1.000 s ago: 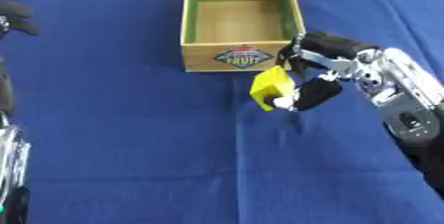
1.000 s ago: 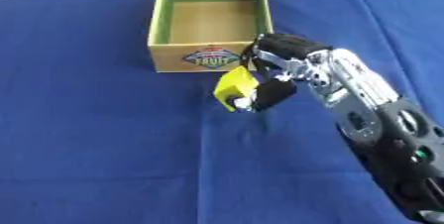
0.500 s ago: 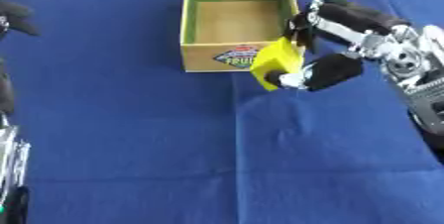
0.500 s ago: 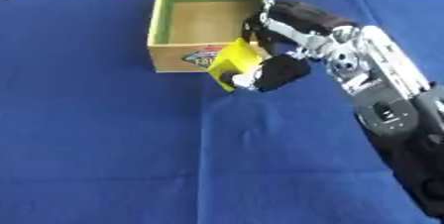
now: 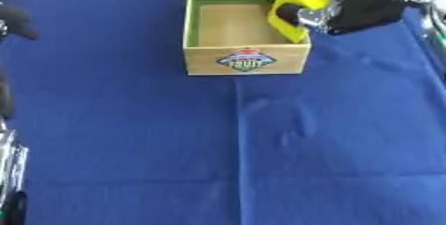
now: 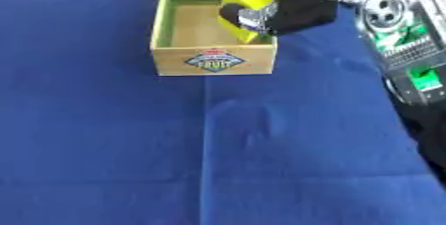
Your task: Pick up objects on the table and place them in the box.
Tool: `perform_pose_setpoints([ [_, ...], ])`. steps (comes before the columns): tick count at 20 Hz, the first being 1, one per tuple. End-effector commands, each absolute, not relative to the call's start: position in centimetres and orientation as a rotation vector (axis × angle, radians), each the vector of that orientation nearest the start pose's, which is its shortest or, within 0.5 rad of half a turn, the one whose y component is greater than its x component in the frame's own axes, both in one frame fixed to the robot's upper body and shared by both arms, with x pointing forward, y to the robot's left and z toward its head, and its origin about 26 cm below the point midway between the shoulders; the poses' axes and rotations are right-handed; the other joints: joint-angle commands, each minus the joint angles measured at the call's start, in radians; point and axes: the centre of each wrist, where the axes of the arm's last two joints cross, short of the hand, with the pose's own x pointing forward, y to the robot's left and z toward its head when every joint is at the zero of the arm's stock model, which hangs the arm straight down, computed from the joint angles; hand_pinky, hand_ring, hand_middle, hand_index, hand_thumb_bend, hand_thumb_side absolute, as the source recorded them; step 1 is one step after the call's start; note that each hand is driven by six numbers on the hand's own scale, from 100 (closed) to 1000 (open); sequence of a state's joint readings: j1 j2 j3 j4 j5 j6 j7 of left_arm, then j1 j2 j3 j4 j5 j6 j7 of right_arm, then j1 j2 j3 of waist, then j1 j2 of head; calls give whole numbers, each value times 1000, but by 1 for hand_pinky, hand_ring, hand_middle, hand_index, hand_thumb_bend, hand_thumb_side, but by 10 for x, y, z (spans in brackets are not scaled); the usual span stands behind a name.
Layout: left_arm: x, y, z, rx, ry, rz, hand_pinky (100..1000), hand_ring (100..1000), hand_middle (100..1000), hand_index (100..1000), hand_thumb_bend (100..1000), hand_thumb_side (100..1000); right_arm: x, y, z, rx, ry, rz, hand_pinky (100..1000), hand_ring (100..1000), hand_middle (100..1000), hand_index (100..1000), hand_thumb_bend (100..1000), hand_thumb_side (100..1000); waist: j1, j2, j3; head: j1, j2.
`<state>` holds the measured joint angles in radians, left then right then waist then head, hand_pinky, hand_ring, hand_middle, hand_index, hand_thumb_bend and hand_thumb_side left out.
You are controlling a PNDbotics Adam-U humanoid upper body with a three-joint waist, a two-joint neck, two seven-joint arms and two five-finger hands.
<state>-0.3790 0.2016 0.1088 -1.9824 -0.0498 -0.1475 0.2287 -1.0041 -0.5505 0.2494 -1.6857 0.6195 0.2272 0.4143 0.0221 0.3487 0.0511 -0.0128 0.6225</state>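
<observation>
We see the right hand (image 5: 362,7), fingers pinching the yellow packet (image 5: 299,0), holding it tilted over the box's (image 5: 247,59) right wall, still lifting it.

The robot's right hand (image 6: 292,11) is a bulky black shell with a silver metal cylinder set at its near end. Behind it, the silver-and-black right forearm (image 6: 392,25) carries a round silver joint, exposed dark ribbing and bright green patches, possibly circuit boards. At the left edge, the blurred black left hand (image 5: 16,20) shows above a silver-and-black left arm section (image 5: 10,179).
</observation>
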Motion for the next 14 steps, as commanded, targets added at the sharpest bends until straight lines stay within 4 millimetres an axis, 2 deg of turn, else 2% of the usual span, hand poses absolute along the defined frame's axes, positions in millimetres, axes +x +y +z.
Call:
perform_pose_setpoints([
  [1, 307, 259, 223, 274, -2549, 42, 419, 518, 561, 732, 100, 1000, 367, -199, 381, -1029, -2012, 1201, 580, 619, 247, 413, 470, 646, 0, -15, 8, -13, -17],
  [7, 307, 257, 225, 260, -2556, 33, 418, 518, 561, 731, 100, 1000, 384, -200, 406, -1123, -2028, 1113, 581, 621, 247, 412, 462, 667, -8, 1, 30, -27, -28],
  [14, 308, 255, 227, 249, -2564, 29, 417, 518, 561, 731, 100, 1000, 415, -208, 412, -1171, -1977, 1045, 583, 623, 245, 411, 474, 656, -17, 19, 53, -39, -45],
])
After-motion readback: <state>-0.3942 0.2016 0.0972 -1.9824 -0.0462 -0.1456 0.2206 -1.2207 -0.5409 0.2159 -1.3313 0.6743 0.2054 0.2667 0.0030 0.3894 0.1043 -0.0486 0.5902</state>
